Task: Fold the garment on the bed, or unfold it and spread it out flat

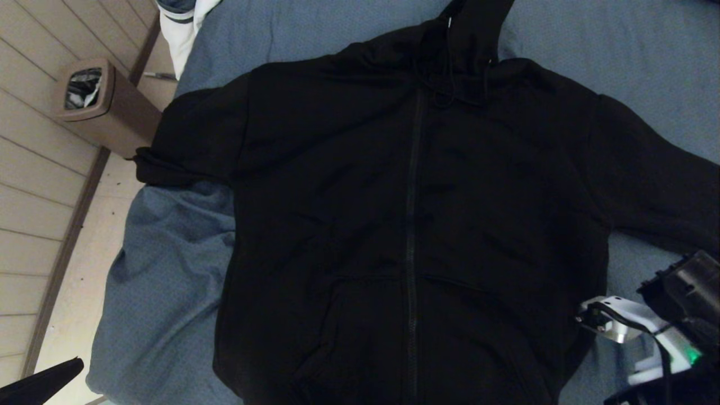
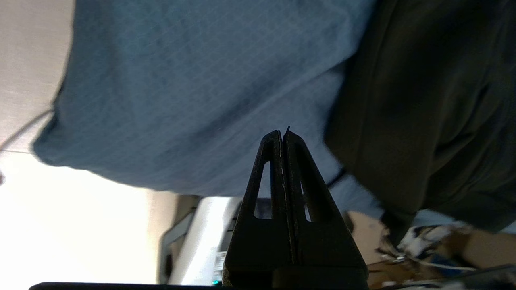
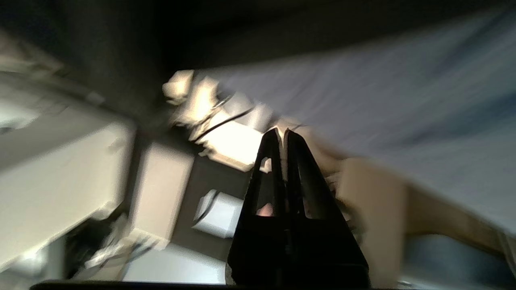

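Head view: hoodie (image 1: 410, 225) spread, centre frame, on bed (image 1: 169, 292). Both grippers' jaws clenched, empty; should part before pinching hem corners.

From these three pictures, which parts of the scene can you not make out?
- Hoodie hem and right cuff: head view, cut off by the picture's edges.
- Hood top: head view, cut off at the upper edge.
- Left gripper: mostly outside the head view.
- Right wrist view: surroundings blurred.
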Robot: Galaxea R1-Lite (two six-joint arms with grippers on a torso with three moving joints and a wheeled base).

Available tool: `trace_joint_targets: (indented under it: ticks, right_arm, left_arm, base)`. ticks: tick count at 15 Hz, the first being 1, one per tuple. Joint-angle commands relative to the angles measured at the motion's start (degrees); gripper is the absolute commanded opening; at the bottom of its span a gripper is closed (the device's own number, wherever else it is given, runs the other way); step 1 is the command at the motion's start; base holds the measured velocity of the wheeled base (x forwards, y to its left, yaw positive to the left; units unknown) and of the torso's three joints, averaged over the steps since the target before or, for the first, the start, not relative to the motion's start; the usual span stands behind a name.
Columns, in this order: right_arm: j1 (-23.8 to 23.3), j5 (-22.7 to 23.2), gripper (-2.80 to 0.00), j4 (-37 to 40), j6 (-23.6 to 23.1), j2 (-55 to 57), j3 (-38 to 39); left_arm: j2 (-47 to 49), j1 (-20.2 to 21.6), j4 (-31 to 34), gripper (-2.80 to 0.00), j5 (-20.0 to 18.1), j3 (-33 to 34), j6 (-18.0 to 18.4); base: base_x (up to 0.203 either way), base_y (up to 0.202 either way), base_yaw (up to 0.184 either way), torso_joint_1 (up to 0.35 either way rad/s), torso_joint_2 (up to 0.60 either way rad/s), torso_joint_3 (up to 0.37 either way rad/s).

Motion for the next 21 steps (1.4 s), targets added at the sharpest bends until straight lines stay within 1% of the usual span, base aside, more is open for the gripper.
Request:
trace_joint_targets:
  ticks: [1,3,6,14,21]
  right_arm:
    - [3.2,-5.9,0.00,-2.4,1.8,4.2,-0.6]
    - [3.9,-6.5,0.00,-3.1,3.9,6.1,-3.4]
    - [4.1,-6.6,0.00,-3.4,5.2,8.1,-6.5]
    - [4.0,-6.7,0.00,-3.4,5.6,10.5,-11.7]
    - [4.6,-7.0,0.00,-3.4,5.5,11.2,-10.9]
  left_arm:
    - [2.3,0.0,-1.2,-2.80,-0.3,0.0,-1.1]
    - [2.7,0.0,-2.3,-2.80,-0.5,0.0,-1.1]
    - [2.7,0.0,-2.7,-2.80,-0.8,0.3,-1.2]
    - [3.5,0.0,-4.6,-2.80,-1.0,1.8,-1.2]
    - [4.0,0.0,-5.4,-2.80,-1.0,2.5,-1.2]
  base:
    - [0.000,0.000,0.000,0.000,0.00,0.000]
    - [0.000,0.000,0.000,0.000,0.00,0.000]
    - [0.000,0.000,0.000,0.000,0.00,0.000]
    - [0.000,0.000,0.000,0.000,0.00,0.000]
    - [0.000,0.000,0.000,0.000,0.00,0.000]
